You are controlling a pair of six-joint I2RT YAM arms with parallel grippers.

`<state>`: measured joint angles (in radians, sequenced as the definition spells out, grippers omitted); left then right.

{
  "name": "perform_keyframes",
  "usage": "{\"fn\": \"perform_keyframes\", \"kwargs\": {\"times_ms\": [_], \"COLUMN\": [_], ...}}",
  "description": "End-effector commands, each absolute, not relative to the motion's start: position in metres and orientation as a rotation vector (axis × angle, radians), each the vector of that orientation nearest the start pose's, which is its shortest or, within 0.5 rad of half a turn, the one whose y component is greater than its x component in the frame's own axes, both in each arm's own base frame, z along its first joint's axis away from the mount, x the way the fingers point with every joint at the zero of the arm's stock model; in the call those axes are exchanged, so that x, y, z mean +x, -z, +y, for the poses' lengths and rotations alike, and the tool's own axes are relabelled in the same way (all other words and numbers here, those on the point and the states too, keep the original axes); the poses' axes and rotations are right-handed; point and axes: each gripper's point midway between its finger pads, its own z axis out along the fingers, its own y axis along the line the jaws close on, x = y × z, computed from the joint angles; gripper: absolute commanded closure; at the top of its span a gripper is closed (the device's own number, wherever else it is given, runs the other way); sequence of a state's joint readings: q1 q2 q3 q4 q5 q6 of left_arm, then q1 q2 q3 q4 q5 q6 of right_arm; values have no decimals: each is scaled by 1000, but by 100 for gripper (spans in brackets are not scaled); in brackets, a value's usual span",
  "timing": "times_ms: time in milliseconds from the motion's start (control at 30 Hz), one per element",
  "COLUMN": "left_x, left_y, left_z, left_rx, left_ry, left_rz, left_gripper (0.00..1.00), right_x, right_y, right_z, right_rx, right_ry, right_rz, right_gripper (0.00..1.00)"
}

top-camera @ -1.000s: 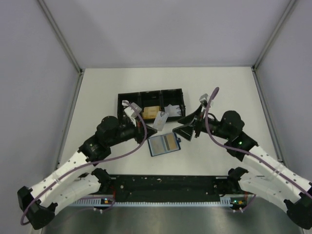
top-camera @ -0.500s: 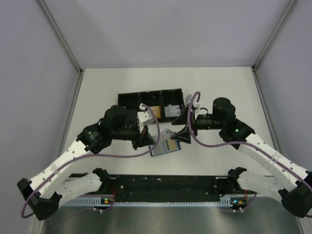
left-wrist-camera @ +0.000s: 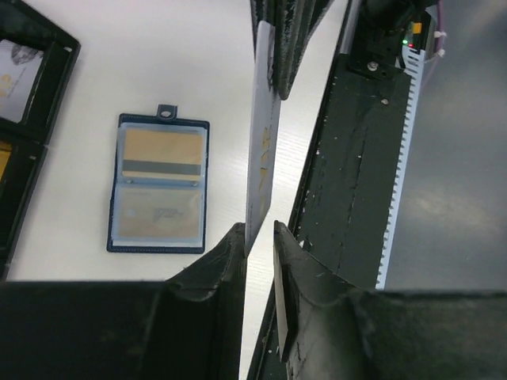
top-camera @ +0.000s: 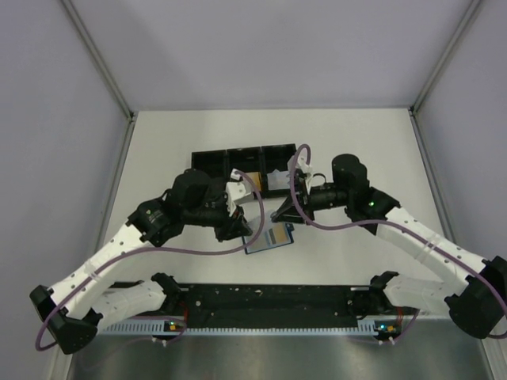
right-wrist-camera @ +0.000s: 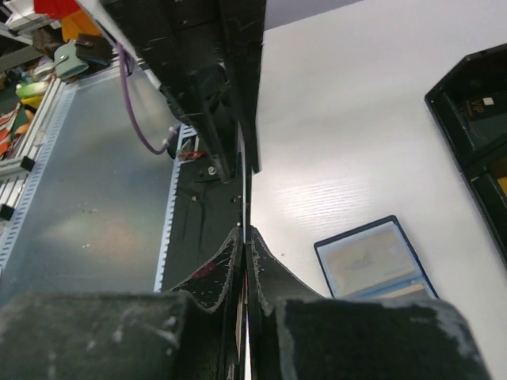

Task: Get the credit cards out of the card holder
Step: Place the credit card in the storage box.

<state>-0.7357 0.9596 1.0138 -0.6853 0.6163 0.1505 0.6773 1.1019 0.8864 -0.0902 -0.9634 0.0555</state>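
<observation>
The card holder point(top-camera: 269, 237) lies open on the white table, dark blue with a paler inside, and two tan cards show in its pockets point(left-wrist-camera: 158, 184). Above it, a pale credit card point(left-wrist-camera: 263, 142) hangs on edge in the air between both grippers. My right gripper point(right-wrist-camera: 246, 229) is shut on the card's far end, and its fingers point(left-wrist-camera: 285, 39) show at the top of the left wrist view. My left gripper point(left-wrist-camera: 259, 231) stands slightly open around the near end, with the card resting against one finger. In the top view the grippers point(top-camera: 244, 222) point(top-camera: 279, 212) meet nose to nose.
A black three-compartment tray point(top-camera: 207, 162) stands just behind the grippers with cards in it. The black rail with the arm bases point(top-camera: 269, 305) runs along the near edge. Grey walls close in the left, right and back sides.
Both arms have swung inward over the holder. My right gripper went from wide open to shut on the card, and my left gripper's jaws have parted from the card.
</observation>
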Motion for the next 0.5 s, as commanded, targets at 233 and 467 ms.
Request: {"fn": "perform_keyframes", "kwargs": {"times_ms": [233, 467], "left_x": [235, 259], "left_y": [-267, -257], "left_z": [-168, -101], "left_rx": [524, 192], "left_ry": [369, 55], "left_rz": [1851, 1884], "left_gripper": [16, 6], "right_x": [269, 339], "right_y": [-239, -187], "right_z": [263, 234], "right_rx": [-580, -288], "right_ry": [-1107, -750], "right_rz": [1934, 2223], "right_gripper": [100, 100]}}
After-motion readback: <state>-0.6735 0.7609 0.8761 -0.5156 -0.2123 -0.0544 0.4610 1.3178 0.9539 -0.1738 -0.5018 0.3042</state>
